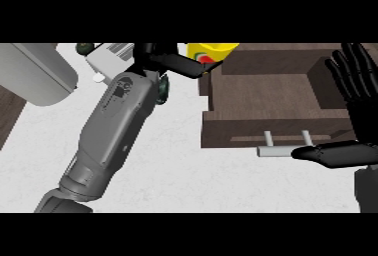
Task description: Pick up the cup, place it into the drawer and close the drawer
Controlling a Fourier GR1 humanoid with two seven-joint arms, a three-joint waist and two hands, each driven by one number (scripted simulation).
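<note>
The yellow cup [212, 50] with a red mark shows at the top centre, over the back left corner of the open dark wooden drawer [262, 125]. My left hand [164, 59] reaches up from a long grey forearm, and its thumb and fingers curl against the cup's left side, hiding part of it. The drawer's inside shows nothing lying in it. Its silver bar handle [283, 150] faces me. At the right edge my right hand [356, 100] stands open, fingers up, with its thumb [331, 153] lying over the right end of the handle.
A large pale grey rounded object [37, 72] fills the top left. A small white boxy object [109, 56] sits beside the left wrist. A dark wooden strip [10, 116] runs along the left edge. The counter top [177, 170] is white and speckled.
</note>
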